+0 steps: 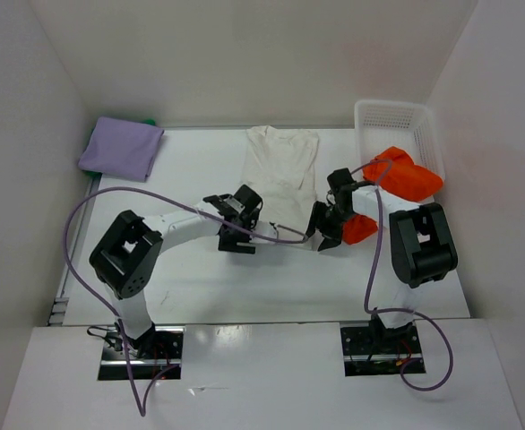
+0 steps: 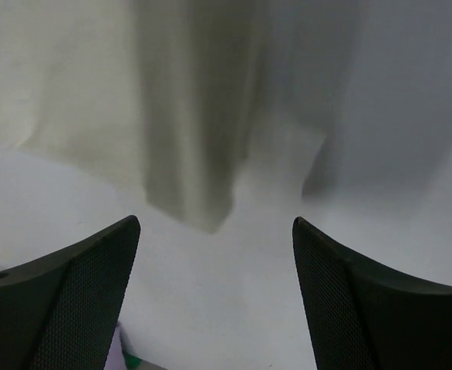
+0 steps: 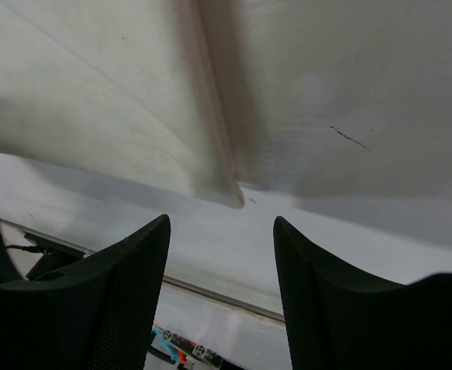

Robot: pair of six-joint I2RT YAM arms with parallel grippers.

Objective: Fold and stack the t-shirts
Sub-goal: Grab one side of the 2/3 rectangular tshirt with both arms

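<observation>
White soft-cloth t-shirt (image 1: 280, 170) lies flat on the pale counter (image 1: 200, 287), at the middle of its far half. Its sides are folded in to make a narrow strip. Its long axis runs from the near side towards the back wall, and its near end lies between the two tools.

Left tool (image 2: 215, 222) hovers just off the strip's near left corner. Its black fingers are spread wide, with nothing between them and only the cloth's edge ahead. Right tool (image 3: 221, 221) sits at the near right corner, its fingers parted less widely. It holds nothing either, and the white hem lies just beyond its tips.

Lavender-purple folded t-shirt (image 1: 121, 148) rests at the far left corner, roughly square. A sliver of green cloth t-shirt (image 1: 149, 121) peeks out at its far edge.

At the far right stands a white plastic mesh basket (image 1: 391, 104). An orange-red cloth t-shirt (image 1: 410, 175) is bunched over its near rim and spills towards the counter. More orange-red cloth shows just beside the right tool, partly hidden by the arm.
</observation>
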